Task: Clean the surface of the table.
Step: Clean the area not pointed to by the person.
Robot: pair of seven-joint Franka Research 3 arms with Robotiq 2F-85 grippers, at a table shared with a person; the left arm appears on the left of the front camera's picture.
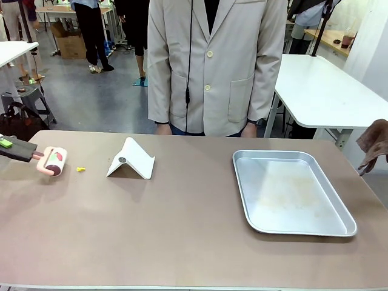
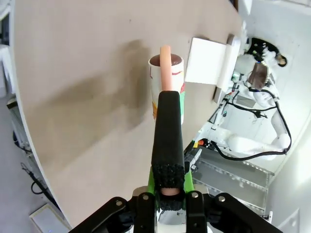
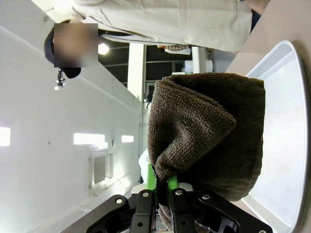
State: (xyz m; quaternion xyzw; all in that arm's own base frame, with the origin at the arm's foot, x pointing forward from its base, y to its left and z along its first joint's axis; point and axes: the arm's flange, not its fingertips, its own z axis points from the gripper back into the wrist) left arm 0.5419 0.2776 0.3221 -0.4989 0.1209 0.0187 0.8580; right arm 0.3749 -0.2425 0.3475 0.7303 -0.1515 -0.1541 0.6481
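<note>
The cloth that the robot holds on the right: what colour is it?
The cloth is dark brown; the right wrist view shows it best.

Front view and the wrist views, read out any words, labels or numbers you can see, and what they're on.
No text can be read.
The lint roller wrapper carries red and green print, too blurred to read.
The tray, white stand and brown cloth bear none.

A shallow silver tray [image 1: 294, 193] lies right of a white folded stand [image 1: 131, 159] (tent-shaped). A person [image 1: 215, 60] in a beige jacket stands behind.
</note>
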